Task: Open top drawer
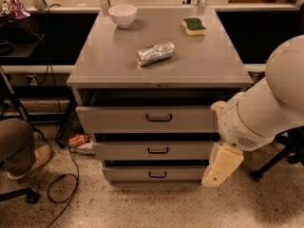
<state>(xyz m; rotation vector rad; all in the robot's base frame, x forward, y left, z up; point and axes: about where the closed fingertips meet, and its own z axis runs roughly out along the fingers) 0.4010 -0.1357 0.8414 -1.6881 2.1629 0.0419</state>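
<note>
The top drawer [118, 120] is the widest of three grey drawers in the cabinet, with a small dark bar handle [159, 118] at its centre. Its front stands a little out from the cabinet, with a dark gap above it. My white arm [266, 113] comes in from the right. My gripper [216, 175], cream coloured, hangs down at the cabinet's right front corner, beside the two lower drawers. It is to the right of and below the top drawer's handle and does not touch it.
On the cabinet top [109, 65] lie a white bowl [122, 14], a green and yellow sponge [194, 26] and a silver drink can [155, 53]. A person's leg and shoe [21, 151] and cables [66, 184] are on the floor at left. A chair base [275, 163] stands at right.
</note>
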